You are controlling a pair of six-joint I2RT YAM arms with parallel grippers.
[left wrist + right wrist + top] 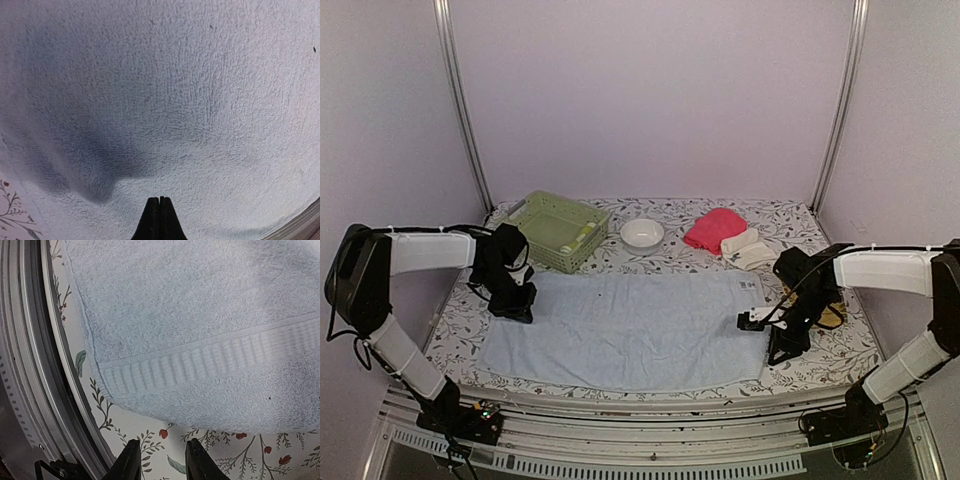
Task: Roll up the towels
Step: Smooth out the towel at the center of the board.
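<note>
I am holding my left claw (pixel 159 201) pressed together with nothing showing between its fingers. It is hanging close over the very large pale blue terry towel (pixel 630 330), at that towel's 9 o'clock edge. My right claw (pixel 161 452) is standing part-way spread and empty. It is hovering over the flower-printed tablecloth (pixel 220 450), just off the towel's hemmed corner at about 4 o'clock in the overhead view.

The blue towel is lying flat and fully spread across the middle of the table, with no turn of a roll started at either end, so I am judging its rolling as not yet begun.

At 1 o'clock the bright pink towel (pixel 712 228) is sitting in a loose heap. The small cream-white towel (pixel 750 248) is touching it on the 4 o'clock side, bunched up; whether it is properly rolled I cannot tell.

In the pale green plastic basket (pixel 545 215) at 11 o'clock a small yellow-green-and-cream towel (pixel 584 236) seems to be lying as a roll, which I am counting as done. That is leaving the blue, the pink and probably the cream-white one.
</note>
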